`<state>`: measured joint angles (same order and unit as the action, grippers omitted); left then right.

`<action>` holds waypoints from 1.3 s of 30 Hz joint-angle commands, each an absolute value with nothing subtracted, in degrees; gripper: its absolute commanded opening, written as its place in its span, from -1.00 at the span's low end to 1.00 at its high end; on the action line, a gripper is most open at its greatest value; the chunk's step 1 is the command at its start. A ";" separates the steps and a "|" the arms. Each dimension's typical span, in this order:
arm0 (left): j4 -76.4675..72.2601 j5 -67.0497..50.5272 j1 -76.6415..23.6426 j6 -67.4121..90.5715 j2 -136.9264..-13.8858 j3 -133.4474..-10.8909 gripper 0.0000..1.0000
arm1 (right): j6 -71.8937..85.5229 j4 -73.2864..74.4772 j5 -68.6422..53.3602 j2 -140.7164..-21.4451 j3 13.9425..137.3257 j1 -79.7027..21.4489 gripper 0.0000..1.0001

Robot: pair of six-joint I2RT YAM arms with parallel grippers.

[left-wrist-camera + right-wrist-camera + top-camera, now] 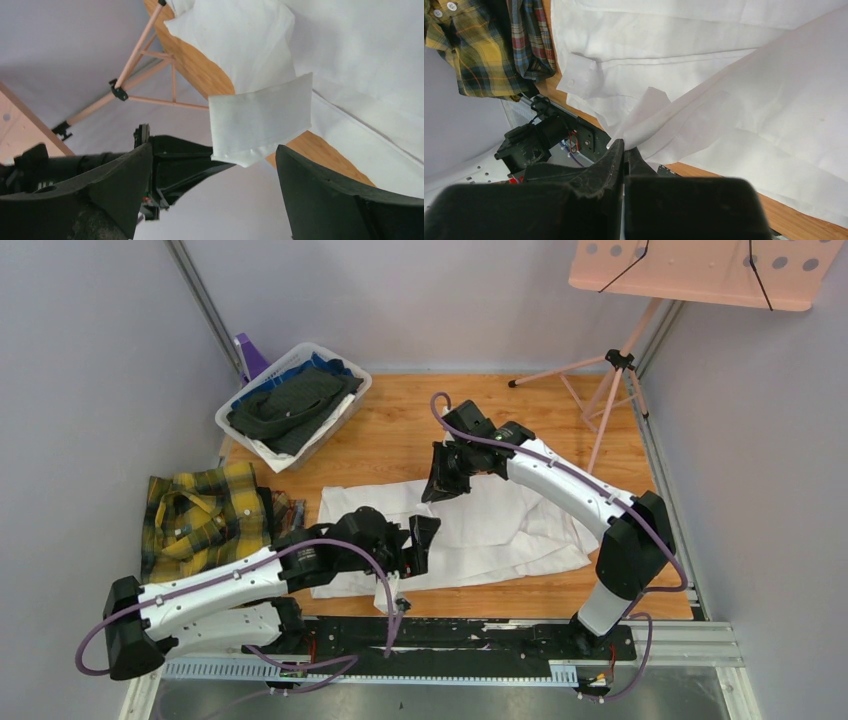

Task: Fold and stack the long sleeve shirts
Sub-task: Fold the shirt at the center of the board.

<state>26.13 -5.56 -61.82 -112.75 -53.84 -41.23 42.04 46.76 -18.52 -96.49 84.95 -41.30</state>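
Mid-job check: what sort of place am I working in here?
Likely a lab test cell, not a home: bare grey walls, a wooden table framed by metal rails, a pink tripod stand.

Bright, even light with soft shadows; the white shirt (724, 75) looks nearly washed out, and close foregrounds blur.

White long-sleeve shirt (480, 530): plain cloth, spread flat but creased across the middle of the wooden table (400, 430), partly doubled over itself. One cuff (260, 120) hangs lifted clear of the surface, and a fold at the far edge is drawn up into a ridge. Plaid flannel shirt (200, 515): yellow and dark green, white-buttoned, folded compactly at the table's left edge, near the white shirt.
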 commanded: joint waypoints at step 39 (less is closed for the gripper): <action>9.40 20.28 -57.57 -7.47 -66.03 -54.68 0.90 | 65.09 39.32 -0.32 -77.08 76.19 -43.77 -1.00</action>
<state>9.65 22.79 -61.45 -7.42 -67.13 -54.11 64.66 41.74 -1.08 -80.23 77.28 -43.48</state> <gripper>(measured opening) 0.980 0.014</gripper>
